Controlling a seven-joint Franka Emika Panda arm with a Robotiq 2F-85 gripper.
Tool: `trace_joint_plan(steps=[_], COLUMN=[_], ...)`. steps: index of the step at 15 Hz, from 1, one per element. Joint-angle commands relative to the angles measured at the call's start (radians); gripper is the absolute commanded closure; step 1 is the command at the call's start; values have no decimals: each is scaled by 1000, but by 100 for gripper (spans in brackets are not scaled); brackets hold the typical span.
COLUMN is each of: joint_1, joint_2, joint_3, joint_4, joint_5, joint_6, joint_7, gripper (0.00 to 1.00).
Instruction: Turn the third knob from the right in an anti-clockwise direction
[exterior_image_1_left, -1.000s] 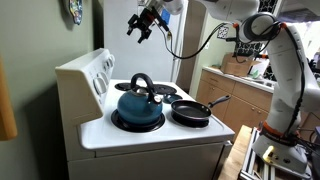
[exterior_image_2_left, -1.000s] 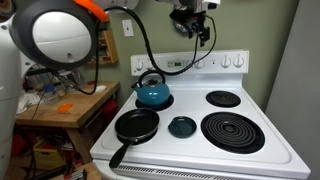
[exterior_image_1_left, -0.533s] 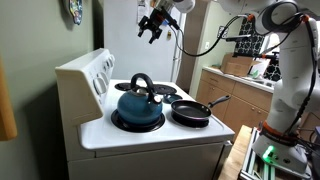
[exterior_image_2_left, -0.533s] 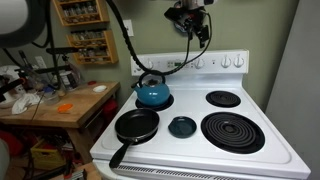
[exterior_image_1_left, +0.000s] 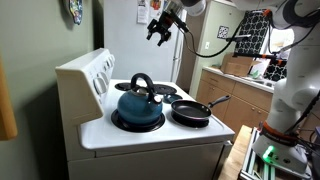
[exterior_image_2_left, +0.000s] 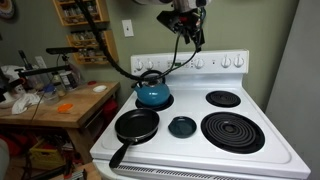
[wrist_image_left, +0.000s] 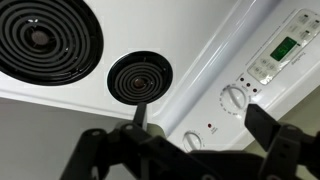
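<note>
A white stove has a row of white knobs on its back panel (exterior_image_2_left: 228, 62), seen side-on in an exterior view (exterior_image_1_left: 104, 68). The wrist view shows two of these knobs, one (wrist_image_left: 234, 97) near the green display and one (wrist_image_left: 192, 141) lower down. My gripper (exterior_image_2_left: 190, 28) hangs open and empty high above the cooktop, well clear of the knobs. It also shows in an exterior view (exterior_image_1_left: 160, 27). In the wrist view its two dark fingers (wrist_image_left: 200, 112) frame the panel with nothing between them.
A blue kettle (exterior_image_2_left: 152, 93) sits on the rear burner and a black frying pan (exterior_image_2_left: 136, 125) on the front one. Bare coil burners (exterior_image_2_left: 232, 131) lie beside them. A wooden table (exterior_image_2_left: 60, 105) and a counter (exterior_image_1_left: 235, 80) flank the stove.
The gripper has shifted away from the back panel, staying high and open. The arm's large round joint has swung towards the edge of the near exterior view.
</note>
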Motion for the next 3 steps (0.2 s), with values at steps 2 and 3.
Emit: trace_joint_plan(steps=[2,3], joint_1=[-34,-34], joint_2=[-2,-2], joint_3=[35,35], joint_4=[0,0], joint_5=[-4,-4], joint_6=[-4,-4], joint_7=[4,4], gripper=[0,0])
